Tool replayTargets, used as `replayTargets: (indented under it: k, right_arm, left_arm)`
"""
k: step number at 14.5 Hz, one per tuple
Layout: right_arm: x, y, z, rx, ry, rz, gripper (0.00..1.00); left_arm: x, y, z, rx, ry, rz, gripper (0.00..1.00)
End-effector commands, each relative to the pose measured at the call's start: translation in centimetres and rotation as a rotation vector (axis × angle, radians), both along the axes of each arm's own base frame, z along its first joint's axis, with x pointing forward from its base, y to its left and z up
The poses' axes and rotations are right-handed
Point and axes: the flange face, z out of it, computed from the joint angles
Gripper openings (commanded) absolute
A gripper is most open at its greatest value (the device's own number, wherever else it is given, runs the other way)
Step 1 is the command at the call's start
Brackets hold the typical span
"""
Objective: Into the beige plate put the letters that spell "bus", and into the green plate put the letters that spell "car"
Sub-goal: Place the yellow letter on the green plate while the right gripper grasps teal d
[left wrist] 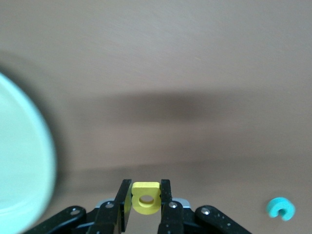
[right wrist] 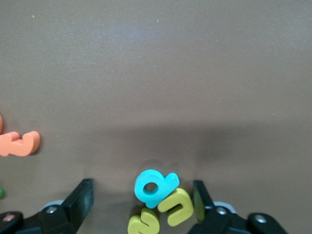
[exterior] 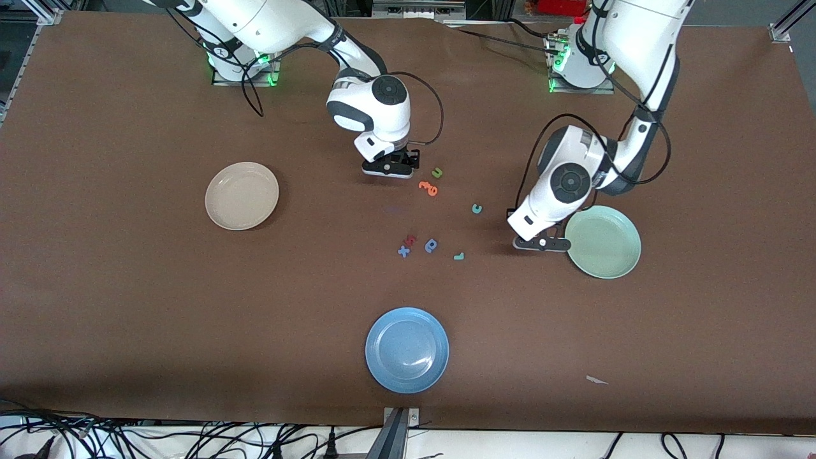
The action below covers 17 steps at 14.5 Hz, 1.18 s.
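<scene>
Bare brown table (exterior: 127,306) lies open between the beige plate (exterior: 241,195) and the letter cluster, and again between that cluster and the blue plate (exterior: 407,349) nearer the front camera. The left gripper (exterior: 542,243) hangs just beside the green plate (exterior: 603,241) rim; the teal c (exterior: 477,208) and teal hooked bar (exterior: 458,256) lie near it. The right gripper (exterior: 387,168) straddles three bunched letters (right wrist: 158,202), orange letters (exterior: 428,187) and a green u (exterior: 437,172) close beside.

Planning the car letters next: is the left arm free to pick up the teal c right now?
Probably not yet. The left tool is shut on the yellow a beside the green plate; it must drop that first. The teal c itself lies bare on the table.
</scene>
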Motion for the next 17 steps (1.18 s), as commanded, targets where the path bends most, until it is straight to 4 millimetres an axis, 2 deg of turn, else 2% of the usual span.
replayTargets:
  k: [1,4,6,8,10,11,12,13,15,16,17]
  right_arm:
    - [-0.3,0.2,-0.3,0.001,-0.014,0.003,0.8]
    - [-0.3,0.2,-0.4,0.0,-0.014,0.007,0.65]
    - [0.1,0.0,-0.3,-0.002,-0.021,0.012,0.65]
    - [0.5,-0.4,-0.5,-0.01,-0.031,0.019,0.62]
    - [0.6,-0.5,-0.6,-0.013,-0.036,0.025,0.58]
    - [0.9,-0.7,-0.6,-0.015,-0.038,0.028,0.58]
    - [1.1,-0.9,-0.7,-0.019,-0.039,0.037,0.57]
    - [1.3,-1.1,-0.8,-0.022,-0.04,0.038,0.54]
    - [1.3,-1.2,-0.9,-0.024,-0.039,0.038,0.44]
    - [1.3,-1.2,-0.9,-0.024,-0.039,0.036,0.36]
    - [1.3,-1.2,-0.9,-0.024,-0.039,0.036,0.3]
  left_arm:
    - [0.9,5.0,2.7,-0.003,0.02,-0.082,0.11]
    - [1.6,11.0,3.2,-0.015,0.04,-0.133,0.06]
    - [1.9,14.2,2.9,0.021,0.043,-0.179,0.04]
    - [2.0,14.6,2.5,0.022,0.042,-0.176,0.04]
    - [1.9,14.7,0.5,0.023,0.06,-0.169,0.08]
    - [2.0,15.0,-0.4,0.022,0.072,-0.165,0.46]
    - [2.1,15.4,-0.5,0.02,0.073,-0.162,0.99]
    - [2.1,15.4,-0.4,0.019,0.073,-0.159,1.0]
    - [2.5,14.8,0.4,0.014,0.059,-0.14,1.0]
    - [2.5,13.8,0.3,0.015,0.051,-0.113,1.0]
    - [2.3,10.8,0.4,-0.002,0.041,-0.051,1.0]
